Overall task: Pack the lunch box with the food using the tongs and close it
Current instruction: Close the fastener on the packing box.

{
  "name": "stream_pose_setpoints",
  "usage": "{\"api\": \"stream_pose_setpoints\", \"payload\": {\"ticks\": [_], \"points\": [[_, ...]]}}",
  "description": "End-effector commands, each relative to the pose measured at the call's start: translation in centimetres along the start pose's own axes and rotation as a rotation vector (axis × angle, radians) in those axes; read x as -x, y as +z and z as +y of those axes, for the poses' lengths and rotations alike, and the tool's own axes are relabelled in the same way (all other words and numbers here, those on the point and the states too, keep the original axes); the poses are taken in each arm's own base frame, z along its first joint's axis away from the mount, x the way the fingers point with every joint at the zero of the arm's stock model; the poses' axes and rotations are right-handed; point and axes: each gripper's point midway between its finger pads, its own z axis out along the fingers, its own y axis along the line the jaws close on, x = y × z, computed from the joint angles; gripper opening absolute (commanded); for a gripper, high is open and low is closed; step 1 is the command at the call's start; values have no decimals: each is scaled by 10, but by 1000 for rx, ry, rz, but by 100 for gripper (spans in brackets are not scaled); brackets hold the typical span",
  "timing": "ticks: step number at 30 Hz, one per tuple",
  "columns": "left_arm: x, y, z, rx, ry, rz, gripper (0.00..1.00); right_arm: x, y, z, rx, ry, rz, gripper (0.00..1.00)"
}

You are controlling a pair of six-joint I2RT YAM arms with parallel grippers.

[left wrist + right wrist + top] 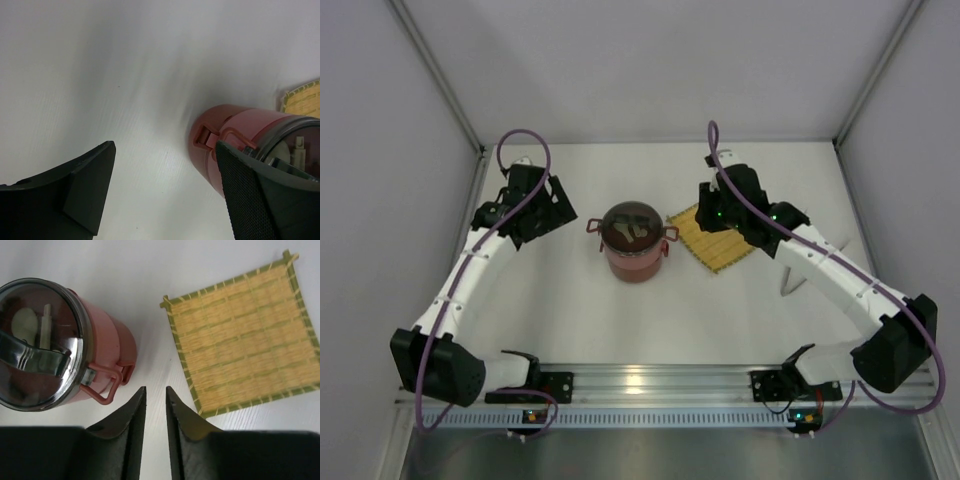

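Out on the left, the left gripper (165, 148) hung with its jaws spread wide, holding nothing, the round maroon tiered lunch box (633, 265) just beside it. Centre table, that lunch box stood stacked, its dark see-through lid (35, 335) on top with a metal clasp across it and pale food pieces (22, 322) showing beneath. Right of it, no food lay on the yellow woven square mat (240, 340). The right gripper (155, 390) had its jaws nearly together, empty. Packing and closing looked done.
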Motion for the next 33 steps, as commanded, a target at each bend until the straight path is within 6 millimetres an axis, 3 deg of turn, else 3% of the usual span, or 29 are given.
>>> {"api": "stream_pose_setpoints", "payload": {"ticks": [1,3,5,20,26,30,33], "points": [[18,-1,-20,-96,-54,-74,84,31,-7,4,-11,148,-142,19],[17,3,-22,-106,-58,-71,77,25,-6,4,-13,172,-132,4],[14,8,-24,-110,-55,-59,72,21,-4,3,-18,182,-123,0],[5,26,-40,-164,-57,2,51,14,3,50,71,176,-87,0],[2,27,-41,-164,-44,0,41,0,16,57,51,176,-56,0],[-2,28,-46,-175,-28,8,29,-1,20,53,19,178,-55,0],[-5,31,-47,-175,-23,17,26,-4,22,52,9,183,-48,0]]}}
